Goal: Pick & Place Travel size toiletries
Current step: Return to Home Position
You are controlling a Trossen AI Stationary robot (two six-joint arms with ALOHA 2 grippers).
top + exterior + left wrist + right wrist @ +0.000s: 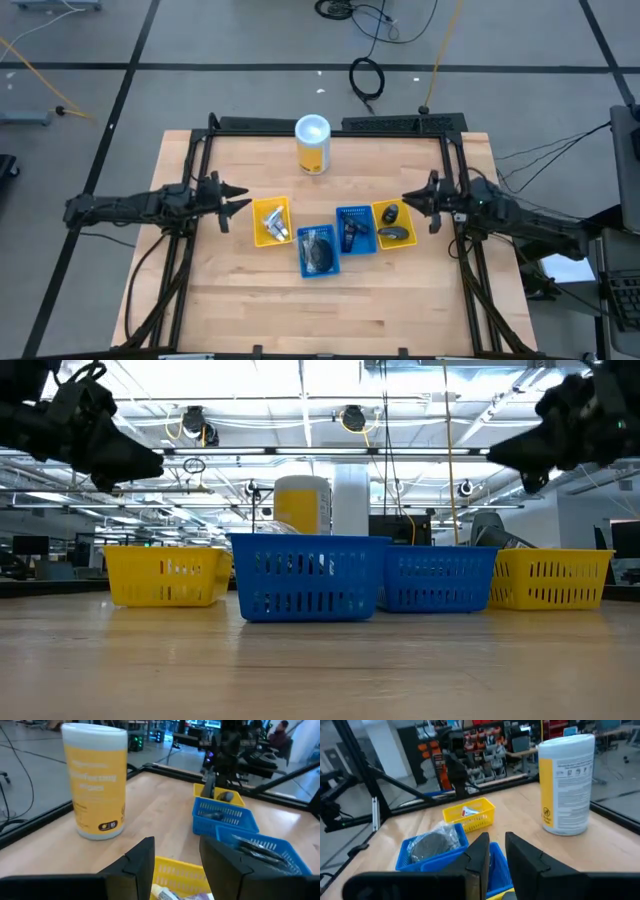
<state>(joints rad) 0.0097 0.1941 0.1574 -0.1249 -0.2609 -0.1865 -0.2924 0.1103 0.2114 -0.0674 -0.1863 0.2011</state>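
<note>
the small travel-size toiletries (272,224) all lie in the slotted yellow and blue plastic trays (256,222) on the wooden surface (250,300). your dark left pincer (176,842) is partly open, the right pincer (496,837) narrowly, both empty. draw each arm back level, clear of the tall yellow canister (313,143).

Four trays (256,232) stand in a row on the table (250,300), toiletries (272,222) inside; canister (313,143) behind them

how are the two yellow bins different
The left yellow bin holds white tubes; the right yellow bin holds dark oval pieces. The left bin ends the row by the left gripper, the right bin by the right gripper. Both are slotted and rectangular.
</note>
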